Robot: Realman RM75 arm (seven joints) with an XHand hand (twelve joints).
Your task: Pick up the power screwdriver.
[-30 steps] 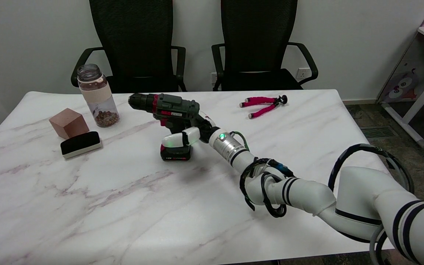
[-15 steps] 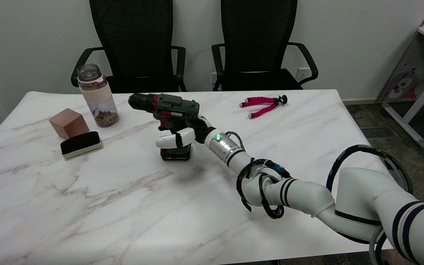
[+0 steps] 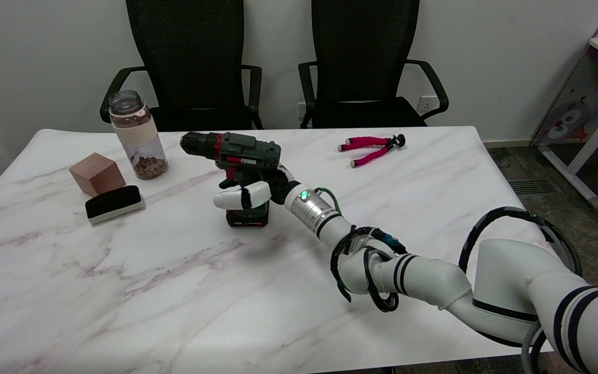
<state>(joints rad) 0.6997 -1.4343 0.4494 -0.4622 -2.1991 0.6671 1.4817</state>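
The power screwdriver, dark green and black with a red collar and a red-trimmed battery foot, stands upright on the marble table, chuck pointing left. My right hand reaches in from the right at its handle. The white thumb stretches straight across the front of the handle, just above the battery. Dark fingertips show past the handle's left side, behind it. The handle sits between thumb and fingers, and the fingers are still spread, not closed on it. The battery foot rests on the table.
A jar with a beige band, a brown cube and a black eraser sit at the left. A pink-legged mini tripod lies at the back right. Two black chairs stand behind the table.
My right hand has slid left along the handle, so the thumb now reaches past its front and fingertips show behind it. The screwdriver stays standing in about the same place.
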